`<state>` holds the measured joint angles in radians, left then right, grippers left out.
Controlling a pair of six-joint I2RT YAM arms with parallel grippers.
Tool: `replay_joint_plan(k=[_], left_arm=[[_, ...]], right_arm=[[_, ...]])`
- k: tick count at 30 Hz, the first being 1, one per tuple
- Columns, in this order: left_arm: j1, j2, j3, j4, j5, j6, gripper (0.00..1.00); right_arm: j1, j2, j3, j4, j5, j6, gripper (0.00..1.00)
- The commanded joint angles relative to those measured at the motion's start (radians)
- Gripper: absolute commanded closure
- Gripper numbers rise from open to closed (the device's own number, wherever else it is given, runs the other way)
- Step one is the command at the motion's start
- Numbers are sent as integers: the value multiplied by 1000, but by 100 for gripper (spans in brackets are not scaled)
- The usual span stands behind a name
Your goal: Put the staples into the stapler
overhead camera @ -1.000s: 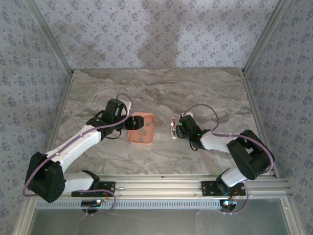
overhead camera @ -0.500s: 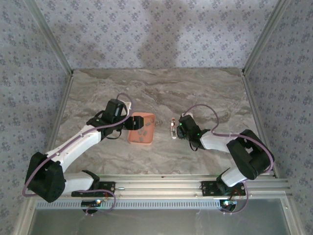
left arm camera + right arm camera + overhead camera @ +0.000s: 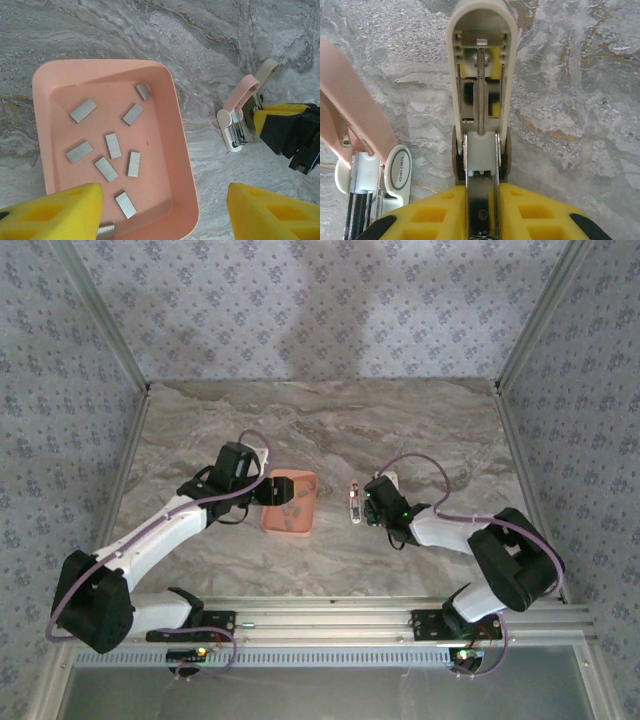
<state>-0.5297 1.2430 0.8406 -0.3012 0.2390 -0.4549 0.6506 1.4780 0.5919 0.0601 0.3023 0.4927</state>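
Note:
Several staples (image 3: 114,145) lie loose in the salmon-pink tray (image 3: 176,131), which also shows from above (image 3: 291,504). My left gripper (image 3: 162,215) hovers open over the tray's far left part, holding nothing. The tan stapler (image 3: 480,65) stands with its lid hinged up and its spring showing. My right gripper (image 3: 481,210) is shut on its metal magazine, a yellow pad on each side. From above, the right gripper (image 3: 372,502) sits right of the tray. In the left wrist view the tan stapler (image 3: 268,74) rises beside the right gripper's yellow fingers (image 3: 280,120).
A pink stapler (image 3: 241,112) lies open just left of the tan one, its white base (image 3: 396,169) close to my right fingers; from above the pink stapler (image 3: 353,502) lies between tray and right gripper. Patterned walls (image 3: 90,390) enclose the marble table (image 3: 330,430).
The right gripper's jaws have closed in on the tan stapler's magazine. The left arm and the tray have stayed put.

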Motion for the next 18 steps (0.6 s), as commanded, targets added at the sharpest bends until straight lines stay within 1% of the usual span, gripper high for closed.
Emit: replay_joint_plan(k=[1,4,11,15,18], left_arm=[[5,7,-11,15,14,1,34],[5,7,-11,15,17,1,34],[4,4,-15,18,17,-1,34],[4,5,-17,19,17,-2,34],[4,7,-18,21,22,1,34]], right_arm=[[11,-33,-23,-40,52,58,78],[12,-40,-30,-21,29,51,74],[14,-86,-21,-25,6,33,59],[8,-149,-15,-74,0,33,55],[-17,-200,-20,-102,-37,27,53]])
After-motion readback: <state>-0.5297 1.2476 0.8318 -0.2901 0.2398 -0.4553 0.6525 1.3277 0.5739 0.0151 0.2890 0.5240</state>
